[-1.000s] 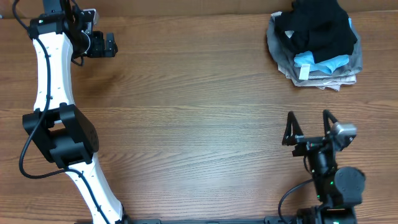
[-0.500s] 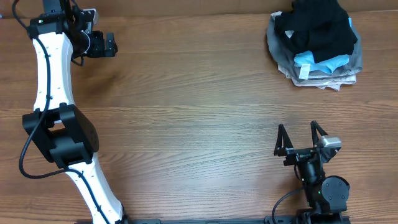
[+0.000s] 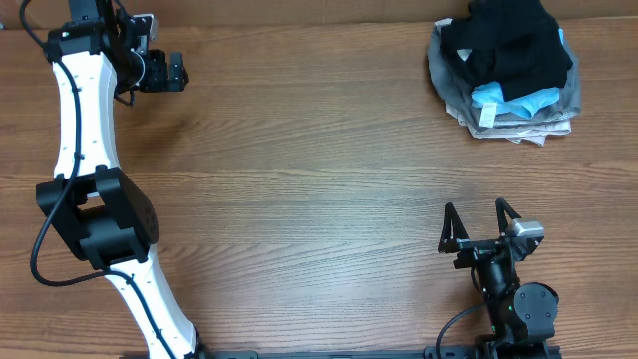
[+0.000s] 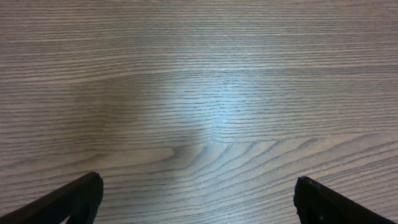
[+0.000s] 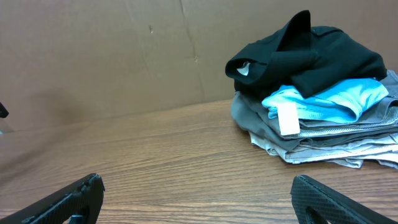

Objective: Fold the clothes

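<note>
Two grippers are standing spread wide and empty, neither one touching cloth. The left gripper (image 3: 167,71) is hovering over bare table (image 3: 299,150) out at ten o'clock. The right gripper (image 3: 477,221) is waiting near five o'clock, its camera facing the pile. The clothes (image 3: 508,45) are sitting crumpled on top of that stack at one o'clock, draping over a blue shirt (image 3: 523,100) and grey garments (image 3: 444,85). The black fabric is looking soft, light and floppy, so I am guessing it will sag and bunch when lifted, maybe dragging the blue shirt along. Pinching the raised peak at its top, well clear of the layers beneath, is looking like the safest hold.
</note>
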